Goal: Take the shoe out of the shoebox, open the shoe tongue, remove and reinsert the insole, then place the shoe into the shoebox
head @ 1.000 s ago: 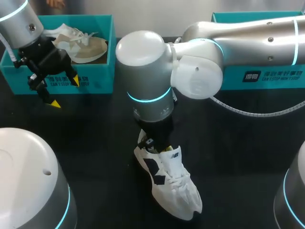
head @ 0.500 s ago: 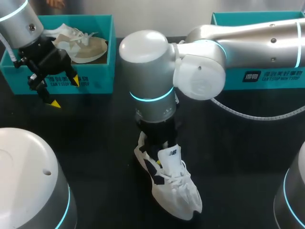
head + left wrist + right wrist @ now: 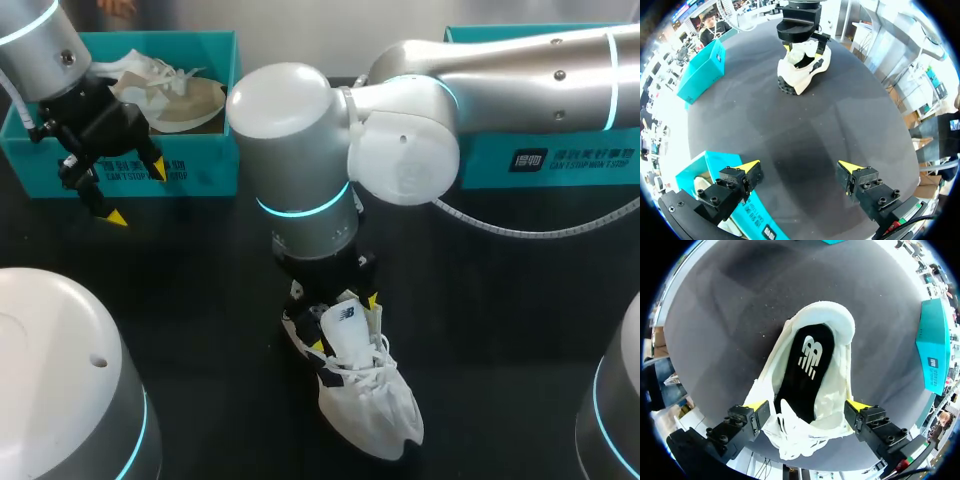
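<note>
A white shoe with dark side patches stands on the black table, toe toward the front. Its tongue is raised. In the right wrist view the black insole lies flat inside the shoe. My right gripper hangs just over the shoe's opening, open, one yellow tip on each side of the tongue and laces, holding nothing. My left gripper is open and empty in front of the left teal shoebox. From the left wrist view the shoe stands far ahead.
The left shoebox holds a second, beige shoe. Another teal box stands at the back right, also seen in the wrist views. Black tabletop lies between my left gripper and the shoe.
My right gripper has gone from shut inside the shoe to open and has lifted a little, so its yellow tips now show beside the tongue. The left arm has not moved.
</note>
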`<state>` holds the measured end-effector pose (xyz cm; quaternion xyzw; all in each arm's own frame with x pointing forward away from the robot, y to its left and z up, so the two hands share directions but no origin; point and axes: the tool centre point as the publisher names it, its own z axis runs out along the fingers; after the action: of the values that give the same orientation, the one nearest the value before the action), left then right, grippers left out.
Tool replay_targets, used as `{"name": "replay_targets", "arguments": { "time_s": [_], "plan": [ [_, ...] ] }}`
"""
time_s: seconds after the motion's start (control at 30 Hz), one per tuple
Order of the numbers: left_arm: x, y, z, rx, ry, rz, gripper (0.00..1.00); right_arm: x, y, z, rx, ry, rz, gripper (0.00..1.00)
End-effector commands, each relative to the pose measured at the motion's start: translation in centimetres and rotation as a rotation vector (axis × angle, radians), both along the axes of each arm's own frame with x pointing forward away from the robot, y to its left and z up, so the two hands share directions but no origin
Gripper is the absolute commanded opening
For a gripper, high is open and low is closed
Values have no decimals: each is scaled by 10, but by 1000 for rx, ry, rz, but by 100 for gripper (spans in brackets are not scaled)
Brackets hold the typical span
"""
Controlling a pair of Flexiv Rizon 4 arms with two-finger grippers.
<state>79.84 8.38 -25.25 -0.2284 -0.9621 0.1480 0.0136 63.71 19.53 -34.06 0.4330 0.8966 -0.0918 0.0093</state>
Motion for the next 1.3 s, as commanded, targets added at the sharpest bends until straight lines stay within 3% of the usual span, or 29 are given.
{"name": "replay_targets", "arguments": {
  "time_s": [0.03, 0.27, 0.5, 0.83, 1.03, 1.07, 1.1, 1.17, 1.3],
  "plan": [
    [-1, 0, 0, 2, -2, 0, 100, -5, -1, -2, -8, -4, -18, 100],
    [-1, 0, 0, 2, -2, 0, 100, -23, -10, 2, -23, 5, -68, 100],
    [-1, 0, 0, 2, -2, 0, 100, -39, -16, 19, -58, -24, -104, 100],
    [-1, 0, 0, 2, -2, 0, 100, -81, -31, 46, -84, -97, -176, 100],
    [-1, 0, 0, 2, -2, 0, 100, -76, -26, 46, -61, -168, -135, 100],
    [-1, 0, 0, 2, -2, 0, 100, -75, -27, 46, -60, -173, -131, 57],
    [-1, 0, 0, 2, -2, 0, 100, -73, -27, 45, -57, -184, -116, 33],
    [-1, 0, 0, 2, -2, 0, 100, -72, -27, 46, -67, -191, -102, 16],
    [-1, 0, 0, 2, -2, 0, 100, -73, -28, 46, -75, -183, -85, 19]
  ]
}}
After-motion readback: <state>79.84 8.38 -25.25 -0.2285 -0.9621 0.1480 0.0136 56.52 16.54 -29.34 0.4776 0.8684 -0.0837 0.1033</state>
